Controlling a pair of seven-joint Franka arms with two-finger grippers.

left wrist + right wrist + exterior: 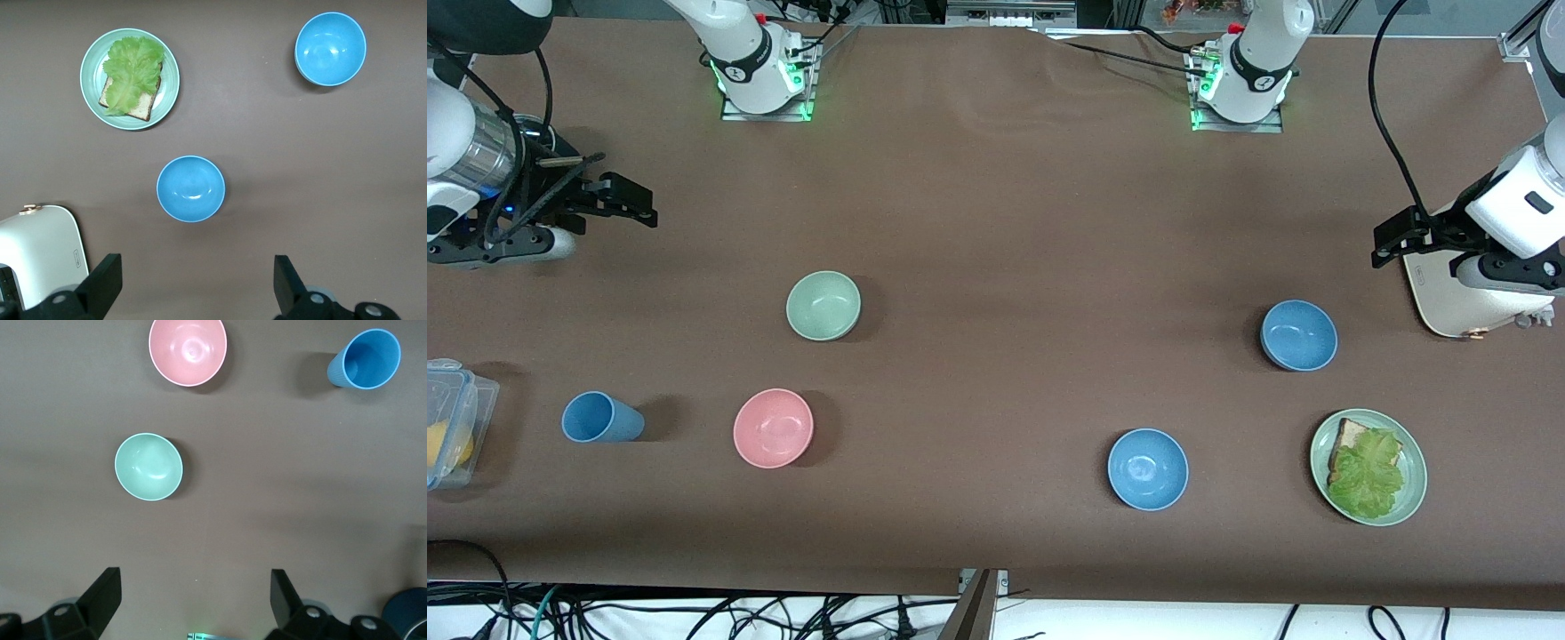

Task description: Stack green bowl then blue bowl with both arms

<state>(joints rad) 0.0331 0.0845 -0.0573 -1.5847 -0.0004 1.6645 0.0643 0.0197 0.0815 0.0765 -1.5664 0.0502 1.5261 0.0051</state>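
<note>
The green bowl [823,305] sits empty on the brown table toward the right arm's end; it also shows in the right wrist view [148,466]. Two look-alike blue bowls sit toward the left arm's end: one [1298,335] farther from the front camera, one [1147,468] nearer. Both show in the left wrist view, the farther one [191,188] and the nearer one [331,48]. My right gripper [636,206] [195,583] is open and empty, up over the right arm's end of the table. My left gripper [1383,242] [197,270] is open and empty, up over the left arm's end.
A pink bowl [773,428] and a blue cup [600,418] sit nearer the front camera than the green bowl. A clear container [449,422] stands at the right arm's table end. A green plate with bread and lettuce [1412,498] and a white appliance [1463,307] are at the left arm's end.
</note>
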